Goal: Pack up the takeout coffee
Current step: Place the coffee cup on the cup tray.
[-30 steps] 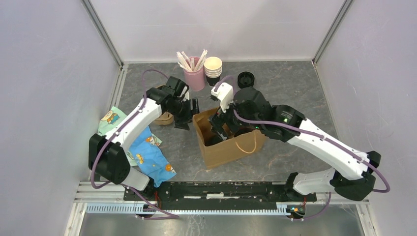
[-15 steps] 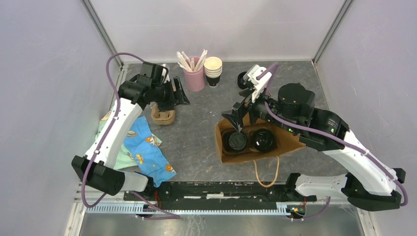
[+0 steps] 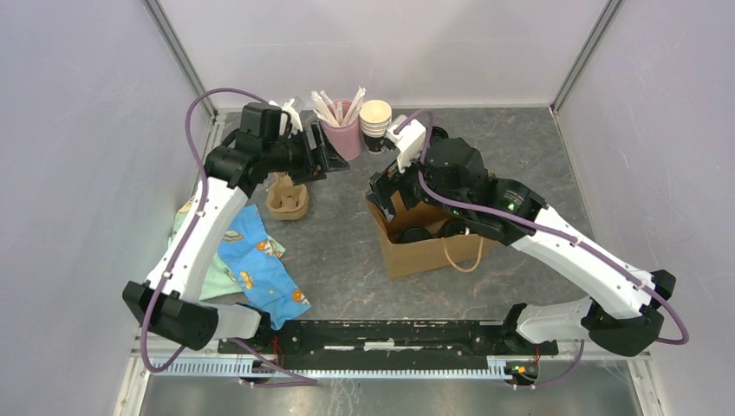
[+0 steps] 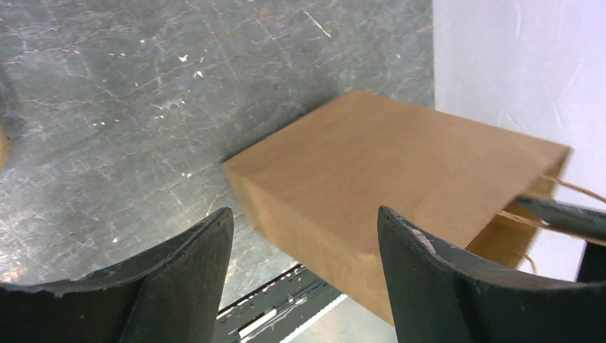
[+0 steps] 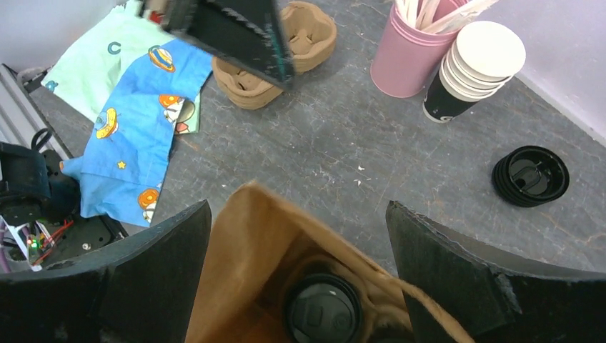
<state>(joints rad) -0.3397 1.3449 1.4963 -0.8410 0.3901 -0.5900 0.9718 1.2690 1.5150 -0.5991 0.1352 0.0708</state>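
Note:
The brown paper bag [image 3: 431, 251] stands open at the table's middle. Two takeout coffees [image 3: 417, 234] with black lids sit inside it. In the right wrist view one lidded cup [image 5: 321, 311] shows deep in the bag [image 5: 243, 271]. My right gripper [image 3: 387, 186] is open above the bag's far left rim; in its own view the gripper [image 5: 297, 207] has the rim between its wide-apart fingers, touching neither. My left gripper [image 3: 325, 154] is open and empty, left of the bag near the pink cup. In its own view the gripper [image 4: 306, 211] faces the bag's side [image 4: 400, 179].
A pink cup of stirrers [image 3: 344, 132], a stack of lidless cups [image 3: 375, 126] and a stack of black lids [image 5: 530, 175] stand at the back. A cardboard cup carrier [image 3: 288, 199] and a blue patterned cloth [image 3: 256, 269] lie to the left.
The bag has gone from tipped open toward the camera to more upright. My right gripper moved left over its rim. My left gripper swung right toward the pink cup.

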